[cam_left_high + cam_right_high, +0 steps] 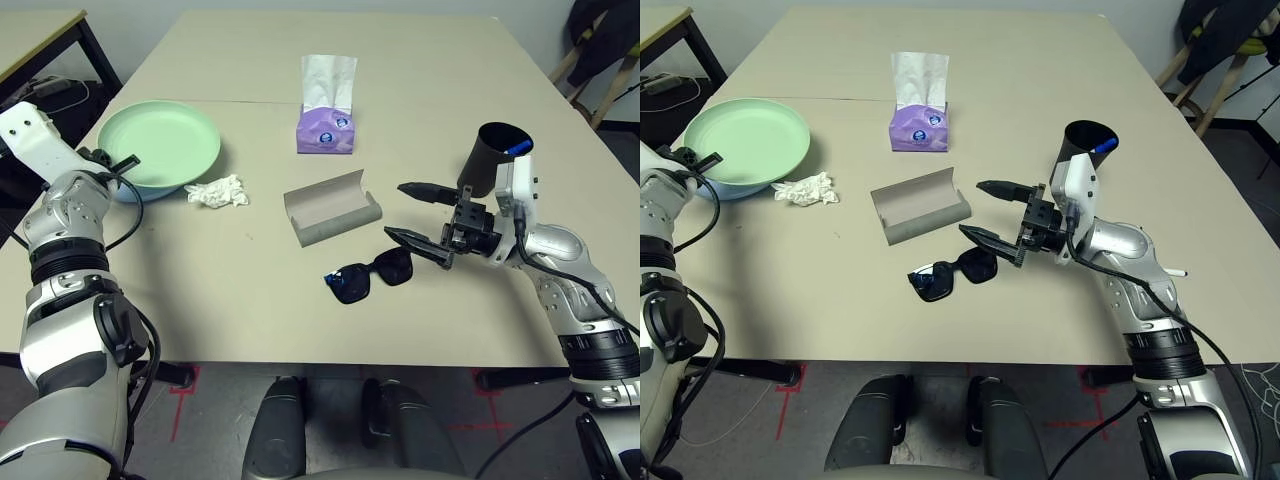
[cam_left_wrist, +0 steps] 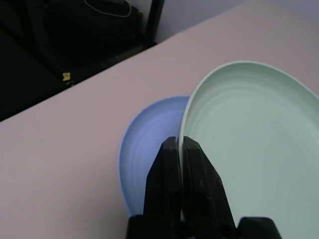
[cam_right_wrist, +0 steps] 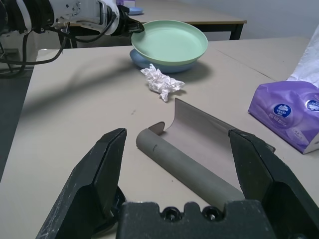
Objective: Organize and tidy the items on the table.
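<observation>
Now the left gripper (image 2: 180, 149) pinches the green plate's (image 1: 165, 140) rim above the blue plate (image 2: 149, 144), while the right gripper (image 1: 420, 215) gapes wide just beyond the sunglasses (image 1: 372, 275), facing the grey case (image 1: 330, 208).

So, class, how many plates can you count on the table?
2. The green plate is held up at the table's far left, above the blue plate, which peeks out beneath it. Any more underneath would be hidden.

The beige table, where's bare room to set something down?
On the beige table, the near strip between the crumpled white tissue wad and the black sunglasses is bare, as is the far stretch behind the purple tissue pack. It is crowded around the open grey glasses case, the sunglasses and the open right gripper.
</observation>
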Motion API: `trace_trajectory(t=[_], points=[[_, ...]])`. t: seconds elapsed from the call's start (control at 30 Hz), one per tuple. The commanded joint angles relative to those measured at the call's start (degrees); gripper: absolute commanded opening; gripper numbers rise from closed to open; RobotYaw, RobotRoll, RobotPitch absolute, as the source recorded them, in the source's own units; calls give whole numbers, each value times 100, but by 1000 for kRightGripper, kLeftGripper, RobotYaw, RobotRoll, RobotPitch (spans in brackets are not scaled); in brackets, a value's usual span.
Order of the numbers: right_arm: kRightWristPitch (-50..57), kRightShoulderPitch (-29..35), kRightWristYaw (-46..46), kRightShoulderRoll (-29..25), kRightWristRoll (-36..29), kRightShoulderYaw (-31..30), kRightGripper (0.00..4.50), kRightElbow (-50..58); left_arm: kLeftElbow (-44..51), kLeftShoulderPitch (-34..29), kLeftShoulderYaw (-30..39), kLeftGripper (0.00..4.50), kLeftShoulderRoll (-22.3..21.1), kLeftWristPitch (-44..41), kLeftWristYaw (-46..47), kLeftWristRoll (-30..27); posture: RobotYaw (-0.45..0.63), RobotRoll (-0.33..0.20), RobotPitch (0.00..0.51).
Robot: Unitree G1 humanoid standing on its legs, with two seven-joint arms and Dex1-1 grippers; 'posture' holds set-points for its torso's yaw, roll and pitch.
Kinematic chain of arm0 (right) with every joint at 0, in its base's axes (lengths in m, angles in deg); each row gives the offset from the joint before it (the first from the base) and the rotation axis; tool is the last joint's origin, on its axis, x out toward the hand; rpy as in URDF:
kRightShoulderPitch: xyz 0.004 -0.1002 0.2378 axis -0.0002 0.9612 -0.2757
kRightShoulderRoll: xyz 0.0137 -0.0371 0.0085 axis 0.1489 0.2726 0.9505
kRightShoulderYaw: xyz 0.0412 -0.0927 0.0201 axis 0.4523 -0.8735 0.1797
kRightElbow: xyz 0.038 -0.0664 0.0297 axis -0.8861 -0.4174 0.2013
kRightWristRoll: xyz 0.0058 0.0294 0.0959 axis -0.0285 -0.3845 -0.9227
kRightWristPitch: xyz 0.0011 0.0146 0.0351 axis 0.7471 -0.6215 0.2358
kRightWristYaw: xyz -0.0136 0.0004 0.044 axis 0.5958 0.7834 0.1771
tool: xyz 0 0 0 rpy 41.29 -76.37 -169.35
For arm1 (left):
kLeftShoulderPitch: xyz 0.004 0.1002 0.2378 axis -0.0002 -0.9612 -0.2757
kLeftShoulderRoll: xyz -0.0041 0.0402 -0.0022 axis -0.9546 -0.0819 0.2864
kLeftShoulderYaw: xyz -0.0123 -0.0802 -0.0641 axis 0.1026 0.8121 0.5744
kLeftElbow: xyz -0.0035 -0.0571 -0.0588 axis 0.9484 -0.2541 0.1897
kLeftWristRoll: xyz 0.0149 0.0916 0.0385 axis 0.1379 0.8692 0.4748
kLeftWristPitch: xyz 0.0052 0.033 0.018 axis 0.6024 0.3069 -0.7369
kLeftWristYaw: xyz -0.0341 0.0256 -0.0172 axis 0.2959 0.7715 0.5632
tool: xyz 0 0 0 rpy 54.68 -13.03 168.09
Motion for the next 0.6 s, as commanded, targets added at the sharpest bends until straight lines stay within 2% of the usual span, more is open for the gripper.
trace_trajectory(t=[0.03,0.3,0.4,0.6], points=[[57,96,-64,-4,-64,53,4500,157,-194,151,80,26,-2,439,369,31,116,0,132],[31,114,-79,0,-56,35,4500,156,-350,202,-8,26,17,626,721,66,113,0,127],[20,110,-69,-10,-45,31,4500,157,-330,188,-42,791,58,596,717,47,113,0,126],[-15,82,-142,-30,34,55,4500,121,-11,52,-191,3104,156,417,242,-8,114,0,123]])
